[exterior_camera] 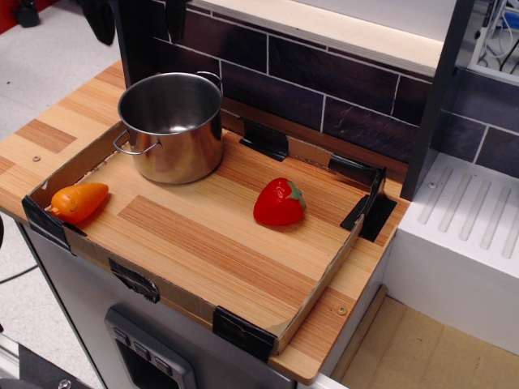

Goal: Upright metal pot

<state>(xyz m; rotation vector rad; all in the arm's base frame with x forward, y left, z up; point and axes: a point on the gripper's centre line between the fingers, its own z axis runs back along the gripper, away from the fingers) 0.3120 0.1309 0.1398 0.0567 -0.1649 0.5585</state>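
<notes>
The metal pot (172,130) stands upright, mouth up, in the far left corner of the cardboard-rimmed wooden tray (318,285). One wire loop handle points front left, the other shows at the back rim. The pot is empty inside. My gripper (139,24) is above and behind the pot at the top edge of the view. Its two black fingers (102,23) are spread apart with nothing between them, and it is clear of the pot. Its upper part is cut off by the frame.
A red toy strawberry (280,203) lies mid-tray to the right of the pot. An orange toy carrot (79,201) lies at the tray's front left corner. A dark tiled wall (324,81) runs behind. A white ridged unit (466,219) stands on the right.
</notes>
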